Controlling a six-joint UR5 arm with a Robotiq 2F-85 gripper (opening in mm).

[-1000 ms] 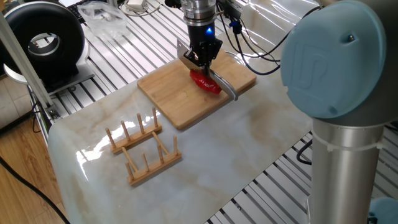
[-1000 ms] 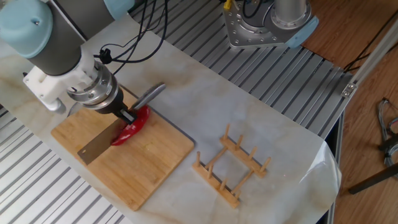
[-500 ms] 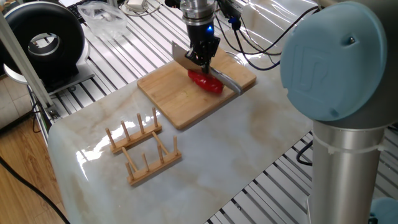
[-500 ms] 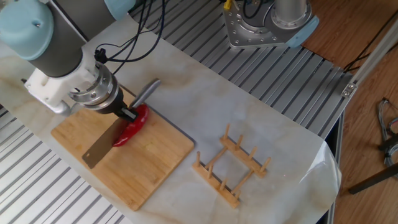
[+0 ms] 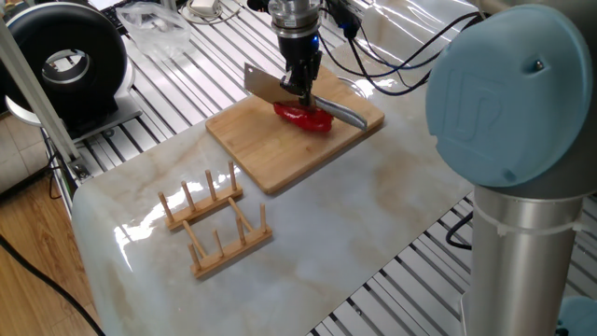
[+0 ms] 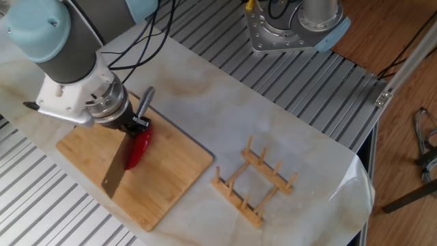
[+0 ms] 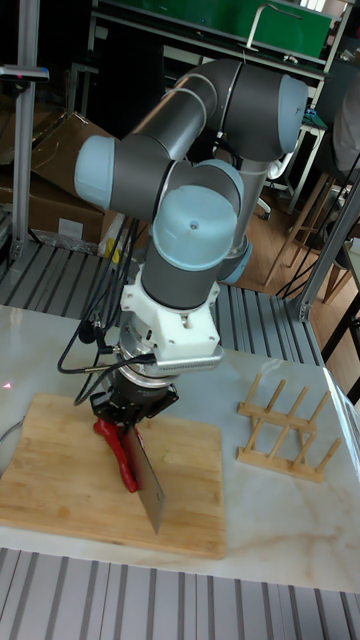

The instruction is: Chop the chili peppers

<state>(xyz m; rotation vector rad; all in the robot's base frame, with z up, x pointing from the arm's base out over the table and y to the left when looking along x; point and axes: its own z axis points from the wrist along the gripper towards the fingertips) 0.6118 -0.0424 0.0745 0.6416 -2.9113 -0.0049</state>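
Chili pepper (image 6: 138, 147) directly beneath claw (image 6: 134, 124).

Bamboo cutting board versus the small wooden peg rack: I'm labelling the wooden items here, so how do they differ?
The flat rectangular bamboo cutting board is a solid slab; the small wooden peg rack is an open frame with upright pegs. The board carries the glossy red chili pepper, under the gripper holding the steel knife; the rack holds nothing. The board covers more table than the rack. Both are light-coloured wood lying on the marble-patterned tabletop.
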